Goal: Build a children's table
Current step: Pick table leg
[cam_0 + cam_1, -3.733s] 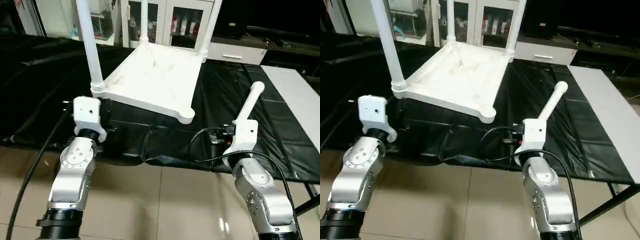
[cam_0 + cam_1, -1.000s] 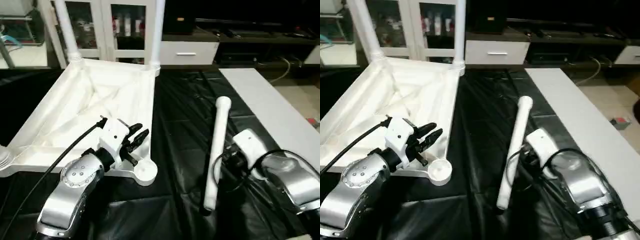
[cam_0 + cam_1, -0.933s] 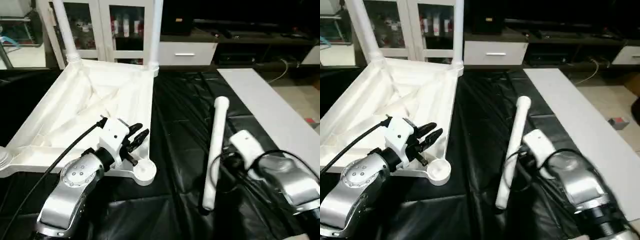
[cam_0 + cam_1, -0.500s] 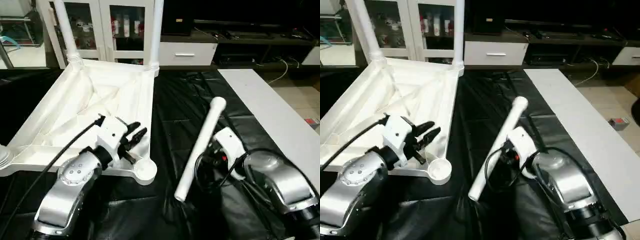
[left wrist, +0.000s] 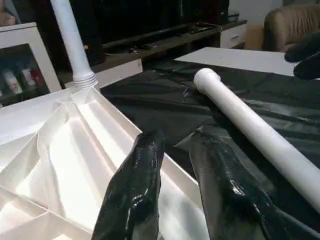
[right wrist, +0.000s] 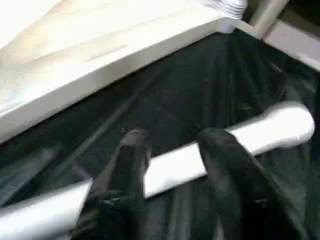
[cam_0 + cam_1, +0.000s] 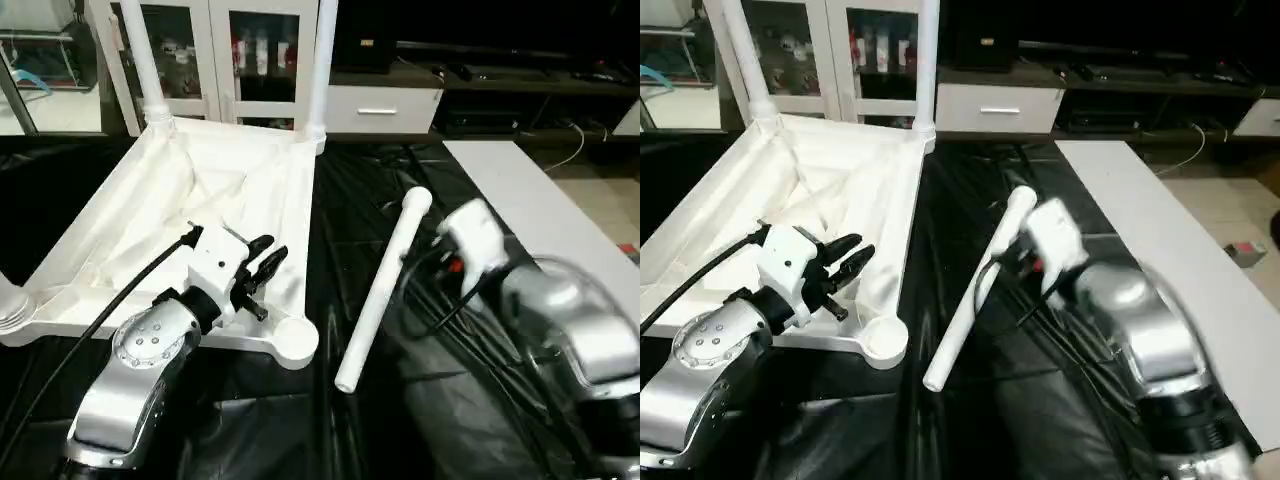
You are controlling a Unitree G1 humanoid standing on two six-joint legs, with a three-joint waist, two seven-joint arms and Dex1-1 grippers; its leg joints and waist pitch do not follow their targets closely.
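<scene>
The children's table top (image 7: pixel 120 250) lies upside down on black sheeting, ribbed underside up. Two white legs (image 7: pixel 145 60) stand in its far corner sockets and a third stands at the near-left corner (image 7: pixel 8 305). The near-right socket (image 7: pixel 295 338) is empty. A loose leg (image 7: pixel 385 285) lies slanted on the sheet just right of that socket. My left gripper (image 7: pixel 268 250) hovers over the top's right rim, open, with nothing between its fingers (image 5: pixel 135 180). My right gripper (image 6: pixel 172 137) is open above the loose leg (image 6: pixel 175 167), a finger (image 6: pixel 131 155) on each side of the view of it.
Black sheeting (image 7: pixel 380 430) covers the work surface. A long white board (image 7: pixel 530 210) lies along the right side. White glass-door cabinets (image 7: pixel 230 50) and a low drawer unit (image 7: pixel 385 100) stand behind. Black cables (image 7: pixel 430 310) loop off my right forearm.
The loose leg's near end has swung left toward the empty socket and it now lies on the sheet. My right hand has drawn back up along it. The left gripper has moved over to the top's right rim.
</scene>
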